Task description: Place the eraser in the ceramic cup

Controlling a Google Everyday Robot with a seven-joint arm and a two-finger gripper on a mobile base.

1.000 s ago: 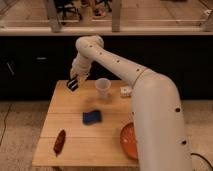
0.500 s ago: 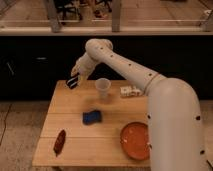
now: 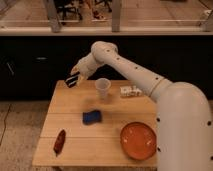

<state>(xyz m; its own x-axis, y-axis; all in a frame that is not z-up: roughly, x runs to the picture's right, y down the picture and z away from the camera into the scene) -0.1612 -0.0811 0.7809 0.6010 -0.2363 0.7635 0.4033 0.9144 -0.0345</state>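
One wooden bench carries one white cup, one flat blue block, one orange bowl, one slim reddish-brown object and one small whitish item that is too blurred to identify. There is one eraser, dark with a pale side, and it is off the bench, up in the air.

The cup stands upright near the back of the bench; nothing can be seen inside it. The bowl sits at the front right corner and looks bare inside.

The tool hangs above the back left corner of the bench, at the end of the white arm, and is pinching the eraser, which is tilted. Tool and eraser are to the left of the cup, higher than its rim and not touching it. The blue block lies in front of the cup, near the middle of the bench.
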